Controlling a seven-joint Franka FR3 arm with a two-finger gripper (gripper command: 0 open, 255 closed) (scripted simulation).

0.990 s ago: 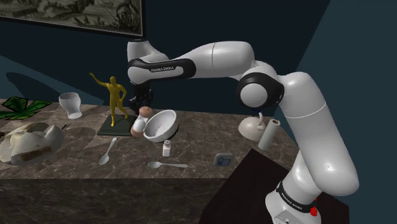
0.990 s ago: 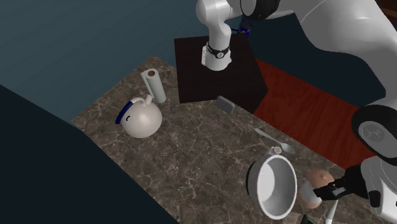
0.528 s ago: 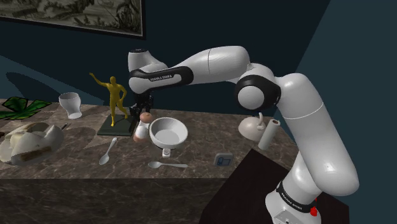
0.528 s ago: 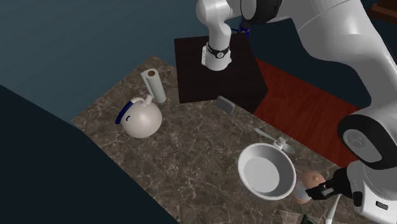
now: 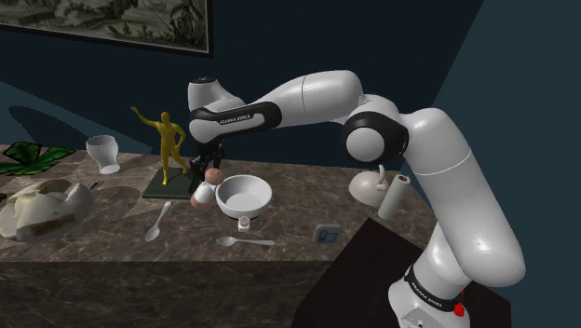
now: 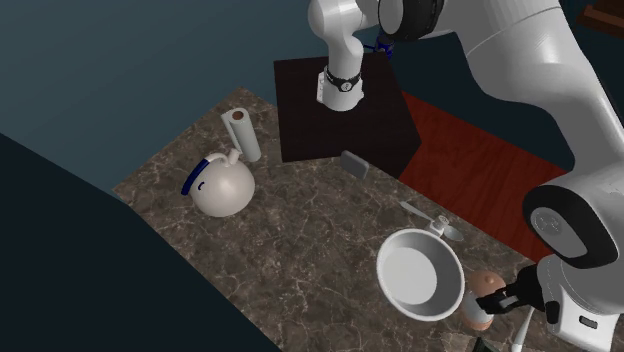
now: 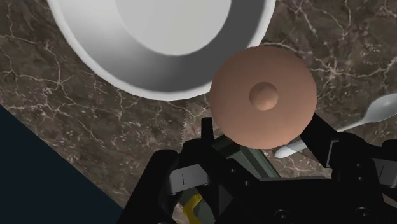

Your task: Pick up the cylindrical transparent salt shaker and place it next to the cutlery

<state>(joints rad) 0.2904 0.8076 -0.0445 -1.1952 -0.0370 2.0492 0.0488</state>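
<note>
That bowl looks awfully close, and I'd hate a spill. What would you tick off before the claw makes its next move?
1. Claw centred over the brown-capped shaker: ok.
2. Firm hold on that shaker: cannot tell; its cap hides the contact.
3. Clearance from the white bowl: not ok; its rim sits right beside the shaker.
4. Right thing chosen: cannot tell; a small white shaker stands by the bowl too.
5. Spoon to set it by: ok; it lies in the open on the counter.
</note>
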